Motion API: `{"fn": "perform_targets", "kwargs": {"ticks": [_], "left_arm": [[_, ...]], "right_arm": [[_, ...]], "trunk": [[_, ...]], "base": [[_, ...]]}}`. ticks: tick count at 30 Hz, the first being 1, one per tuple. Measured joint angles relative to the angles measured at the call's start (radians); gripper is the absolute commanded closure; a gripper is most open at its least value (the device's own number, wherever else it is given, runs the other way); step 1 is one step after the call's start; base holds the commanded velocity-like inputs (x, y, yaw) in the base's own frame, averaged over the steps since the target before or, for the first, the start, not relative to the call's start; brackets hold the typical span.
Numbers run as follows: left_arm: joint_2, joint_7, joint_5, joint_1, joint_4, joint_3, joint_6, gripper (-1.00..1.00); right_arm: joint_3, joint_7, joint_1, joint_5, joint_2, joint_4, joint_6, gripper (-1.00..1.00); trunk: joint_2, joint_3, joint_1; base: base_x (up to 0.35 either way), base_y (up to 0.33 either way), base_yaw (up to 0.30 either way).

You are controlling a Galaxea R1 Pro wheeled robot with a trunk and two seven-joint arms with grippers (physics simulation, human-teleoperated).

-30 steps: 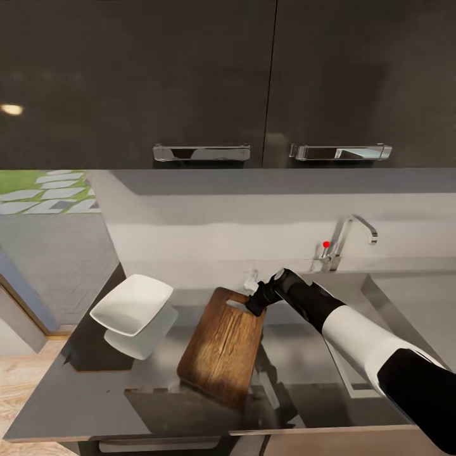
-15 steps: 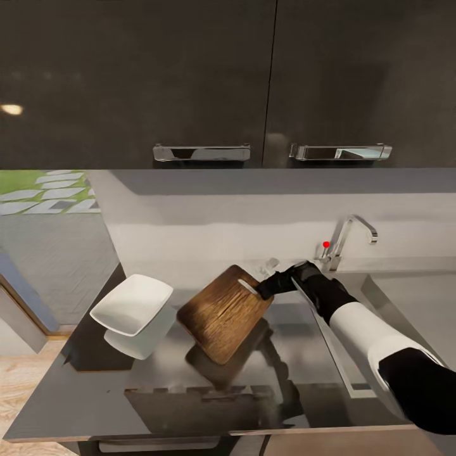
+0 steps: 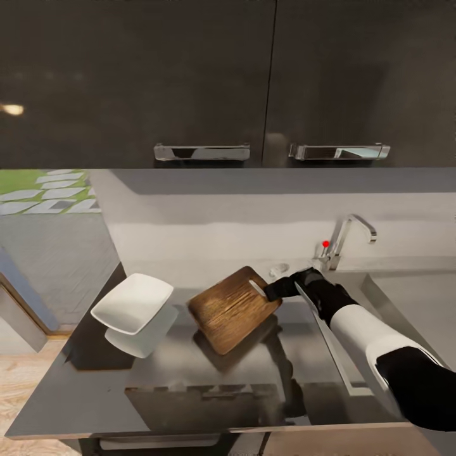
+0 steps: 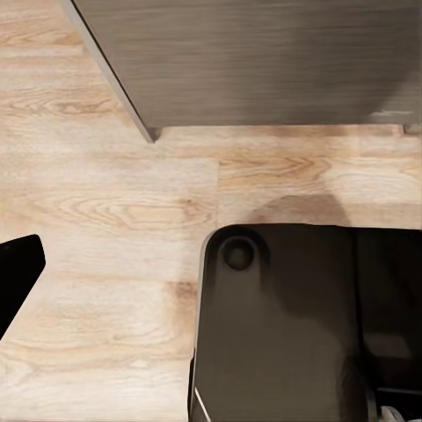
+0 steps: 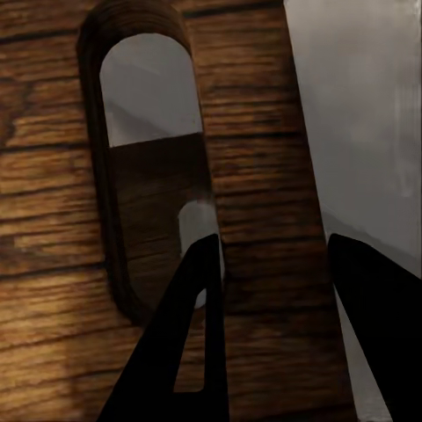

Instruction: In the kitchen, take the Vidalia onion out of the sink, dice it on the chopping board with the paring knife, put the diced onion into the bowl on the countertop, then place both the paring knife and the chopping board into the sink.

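Carrying: the chopping board point(image 3: 234, 307) is held at its slotted end by the right gripper point(image 3: 273, 291), lifted off the countertop point(image 3: 95, 380) and tilted, its shadow cast on the grey surface below.

Change: against the head views from a second and half a second ago, the board has been raised, swung round and brought rightward, toward the sink point(image 3: 405, 297); the bowl point(image 3: 132, 303) has not been moved.

Meaning for the task: the board is judged to be on its way to the sink, so one of the closing steps appears to be in hand. No onion and no diced pieces can be made out, and the bowl looks empty, so the earlier steps cannot be confirmed.

Right gripper: in the right wrist view the two dark fingers point(image 5: 189, 343) are seen straddling the strip of wood between the oval slot and the board's edge, closed down onto it.

Left gripper: one dark finger point(image 4: 16, 272) is seen at the frame edge over the wooden floor; whether it is parted or closed cannot be told.

Paring knife: a small pale object point(image 3: 279, 269) lies behind the board by the backsplash; it is too small to be named with certainty.

Writing: no brands, labels or lettering can be read; only a red tip is seen on the tap lever point(image 3: 326, 244).
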Motion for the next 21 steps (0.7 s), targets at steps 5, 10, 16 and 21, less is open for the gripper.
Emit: {"fn": "perform_targets", "kwargs": {"ticks": [5,10,16,21], "left_arm": [[0.000,-0.001,0.000,0.000,0.001,0.000,0.000,-1.00],[0.001,0.000,0.000,0.000,0.001,0.000,0.000,-1.00],[0.002,-0.001,0.000,0.000,0.001,0.000,0.000,-1.00],[0.006,-0.001,0.000,0.000,0.001,0.000,0.000,-1.00]], "right_arm": [[-0.020,-0.092,0.001,-0.077,0.000,0.007,0.002,1.00],[-0.023,-0.113,0.001,-0.104,0.001,0.008,0.005,1.00],[-0.026,-0.145,0.001,-0.106,0.001,0.008,0.008,1.00],[-0.072,-0.255,0.000,-0.103,0.007,0.009,0.009,1.00]], "trunk": [[0.000,0.000,0.000],[0.000,0.000,0.000],[0.000,0.000,0.000],[0.000,0.000,0.000]], "base": [[-0.196,-0.034,0.000],[-0.240,-0.077,0.000],[-0.251,-0.082,0.000],[-0.248,-0.060,0.000]]}}
